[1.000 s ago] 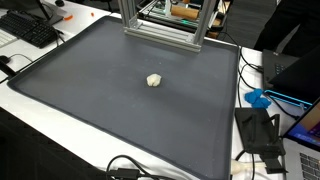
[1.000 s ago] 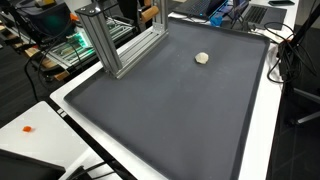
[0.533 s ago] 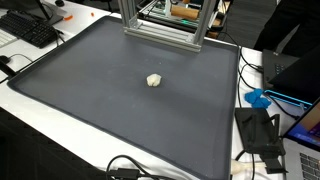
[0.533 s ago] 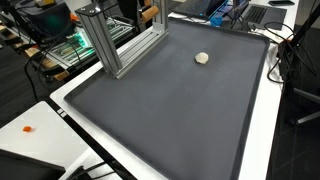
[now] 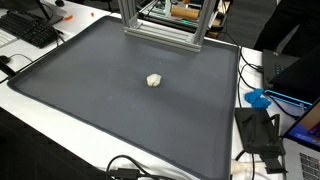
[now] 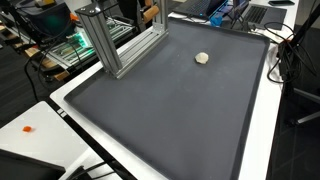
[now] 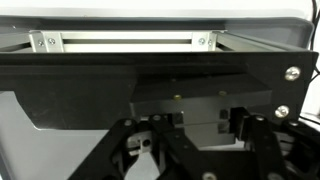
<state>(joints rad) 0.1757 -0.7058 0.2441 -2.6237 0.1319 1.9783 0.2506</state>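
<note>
Gripper partly visible; opening width unclear.

A small lump lies on the mat, frame behind.

Pale lump, perhaps paper, on mat

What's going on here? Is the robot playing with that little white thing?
Nothing is holding it right now. The small pale lump lies by itself in the middle of the dark grey mat, with a metal frame standing at the mat's far edge. No arm shows in either exterior view. The wrist view shows only dark parts and a silver rail up close, so whether the gripper is open or shut cannot be told.
</note>
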